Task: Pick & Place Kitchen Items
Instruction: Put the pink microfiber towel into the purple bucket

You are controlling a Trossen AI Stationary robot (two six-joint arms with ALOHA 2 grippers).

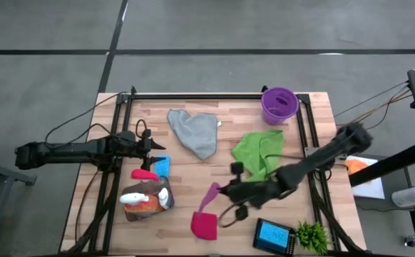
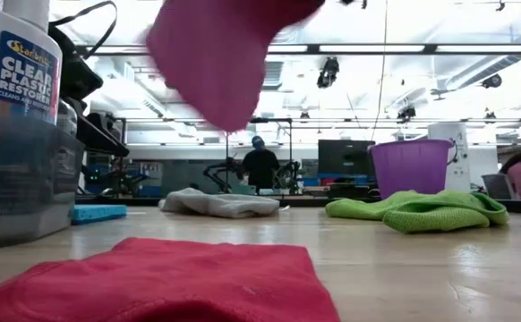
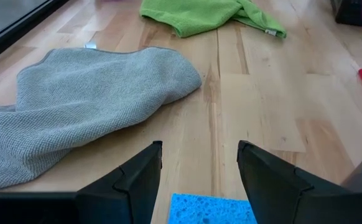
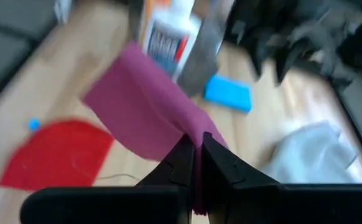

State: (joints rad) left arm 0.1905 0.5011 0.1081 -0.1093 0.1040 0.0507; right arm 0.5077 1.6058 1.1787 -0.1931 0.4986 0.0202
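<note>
The right hand (image 1: pixel 223 190), fingers pinched shut on a soft magenta fabric cloth (image 1: pixel 210 195), held it hanging above the wooden surface (image 1: pixel 193 171); carrying looked under way, placing next. The left hand (image 1: pixel 157 146) waited parted, empty.

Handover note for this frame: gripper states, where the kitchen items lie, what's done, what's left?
Right gripper: shut on the magenta cloth, lifted off the table.
Left gripper: open, empty, above the blue sponge.
Grey cloth and green cloth lie mid-table; red cloth at the front edge; spray bottles lie front left.
Purple bucket stands at the back right.
Done: magenta cloth picked.
Left: placing it; everything else.
</note>
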